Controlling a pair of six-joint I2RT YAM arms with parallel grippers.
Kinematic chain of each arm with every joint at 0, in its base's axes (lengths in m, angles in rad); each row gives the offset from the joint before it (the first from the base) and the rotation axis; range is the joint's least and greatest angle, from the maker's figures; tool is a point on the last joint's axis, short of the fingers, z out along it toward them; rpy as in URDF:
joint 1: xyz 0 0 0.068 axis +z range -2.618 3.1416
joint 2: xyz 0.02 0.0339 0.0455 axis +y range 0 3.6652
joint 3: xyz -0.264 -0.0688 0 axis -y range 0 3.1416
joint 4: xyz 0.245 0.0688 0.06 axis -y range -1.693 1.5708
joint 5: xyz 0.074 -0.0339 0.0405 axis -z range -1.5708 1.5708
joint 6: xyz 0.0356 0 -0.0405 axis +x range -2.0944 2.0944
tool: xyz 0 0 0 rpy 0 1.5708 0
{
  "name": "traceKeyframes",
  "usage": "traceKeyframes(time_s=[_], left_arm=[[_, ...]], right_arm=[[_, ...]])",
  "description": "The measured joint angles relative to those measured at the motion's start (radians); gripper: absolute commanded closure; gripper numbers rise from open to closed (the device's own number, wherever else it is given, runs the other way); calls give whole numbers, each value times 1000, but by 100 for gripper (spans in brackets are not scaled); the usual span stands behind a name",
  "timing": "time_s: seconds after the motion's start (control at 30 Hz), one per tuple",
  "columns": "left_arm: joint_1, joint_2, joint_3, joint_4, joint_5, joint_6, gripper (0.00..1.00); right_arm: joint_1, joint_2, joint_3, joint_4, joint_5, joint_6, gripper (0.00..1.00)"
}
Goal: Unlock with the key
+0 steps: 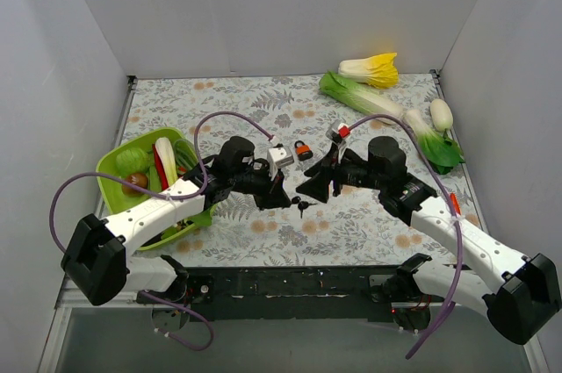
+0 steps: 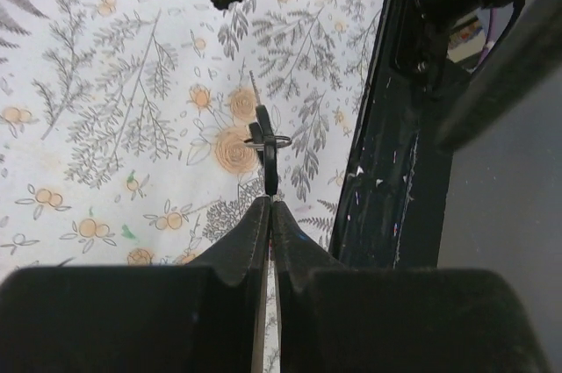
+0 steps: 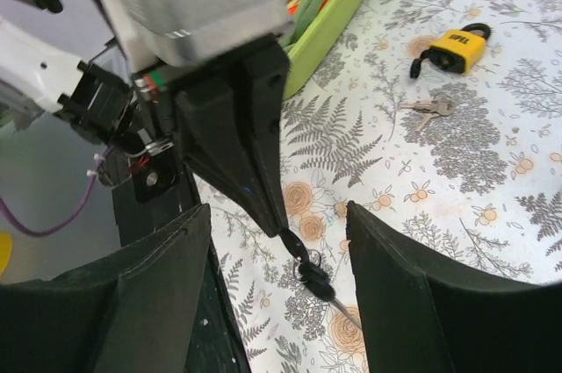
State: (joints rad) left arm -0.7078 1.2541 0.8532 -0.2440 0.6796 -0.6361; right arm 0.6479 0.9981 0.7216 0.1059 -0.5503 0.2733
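Pinching the key [image 2: 266,147], left gripper [image 2: 270,208]

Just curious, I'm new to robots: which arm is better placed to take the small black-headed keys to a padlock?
Left, probably: the left end effector is shut on the black-headed silver keys, while the right end effector is open and empty.

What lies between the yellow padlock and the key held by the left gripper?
Two loose silver keys, nearer the yellow padlock than the key; right wrist view.
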Motion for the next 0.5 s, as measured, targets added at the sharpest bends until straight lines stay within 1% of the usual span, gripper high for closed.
traceKeyframes(time_s=[0.13,0.33,0.5], left_arm=[[-14,39,6,-47,4,16,100],[-16,41,12,-66,18,24,100],[-16,41,14,-68,44,27,100]], right_arm=[[-1,34,0,0,-88,-63,32],[-7,121,-6,-28,-212,-121,37],[-7,142,-43,-29,-270,-137,41]])
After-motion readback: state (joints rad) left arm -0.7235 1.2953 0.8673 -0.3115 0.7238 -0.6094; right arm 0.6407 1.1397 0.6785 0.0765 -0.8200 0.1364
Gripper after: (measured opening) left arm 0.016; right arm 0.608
